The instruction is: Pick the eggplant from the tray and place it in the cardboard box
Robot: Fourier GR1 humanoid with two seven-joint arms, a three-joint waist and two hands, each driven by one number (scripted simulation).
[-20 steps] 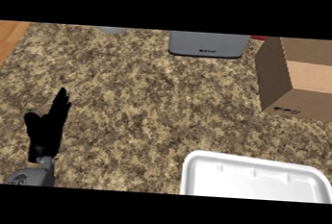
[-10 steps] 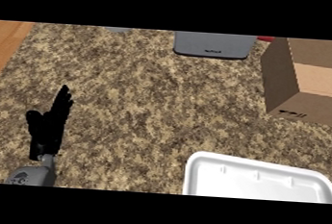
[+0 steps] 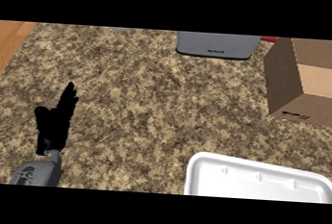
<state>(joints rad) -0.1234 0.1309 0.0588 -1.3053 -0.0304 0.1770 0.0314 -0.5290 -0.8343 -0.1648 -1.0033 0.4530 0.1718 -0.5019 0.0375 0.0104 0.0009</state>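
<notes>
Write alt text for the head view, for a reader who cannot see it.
A white tray sits at the lower right of a speckled stone counter, with no eggplant visible on the part shown. A cardboard box stands at the right edge, and a grey appliance at the back. The left hand rests open at lower left, fingers up.

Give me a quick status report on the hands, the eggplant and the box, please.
Left hand open, resting lower left. Right hand out of view. No eggplant visible on white tray. Cardboard box upper right, nothing in the way.
</notes>
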